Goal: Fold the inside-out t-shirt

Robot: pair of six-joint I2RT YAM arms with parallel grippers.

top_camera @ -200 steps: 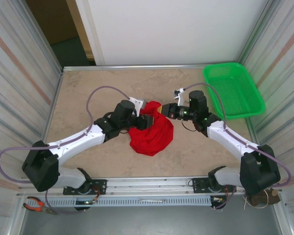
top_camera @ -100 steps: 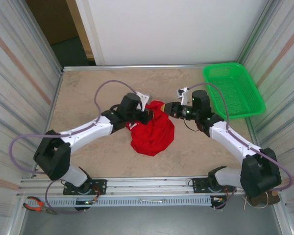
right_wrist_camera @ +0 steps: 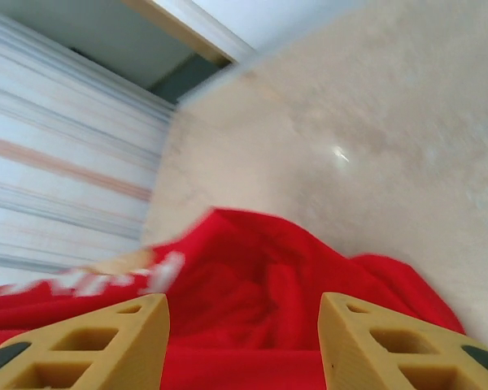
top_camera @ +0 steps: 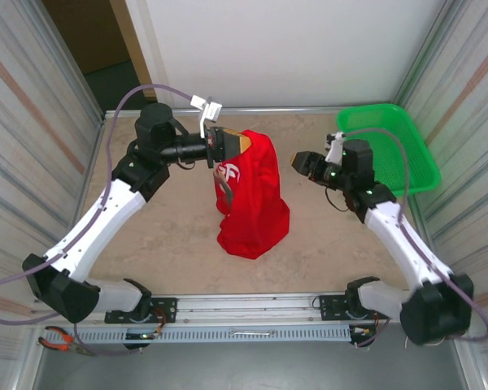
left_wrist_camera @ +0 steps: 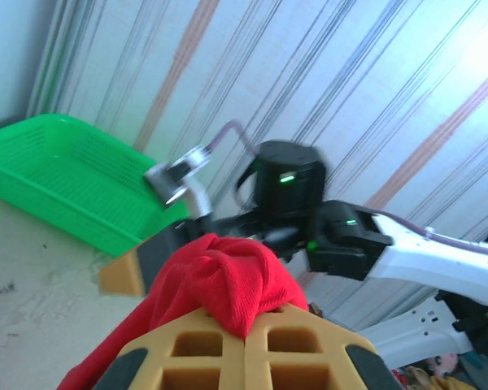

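White lettering on the inside-out t-shirt (top_camera: 252, 203), too blurred to read. Hoisted since a second ago from mid-table toward the far edge, lower end still heaped on the table (top_camera: 325, 244). Clenched at the top fold by the left gripper (top_camera: 230, 146). In the left wrist view, cloth bunched over its yellow fingers (left_wrist_camera: 197, 325), green basket (left_wrist_camera: 65, 183) behind. Let go by the right gripper (top_camera: 302, 162), jaws apart, drawn back toward the far-right corner.

One red t-shirt (top_camera: 252, 203) at the left end effector (top_camera: 237, 142), one green basket (top_camera: 386, 150) near the right end effector (top_camera: 301, 162), one counter (top_camera: 179, 244); two end effectors altogether.
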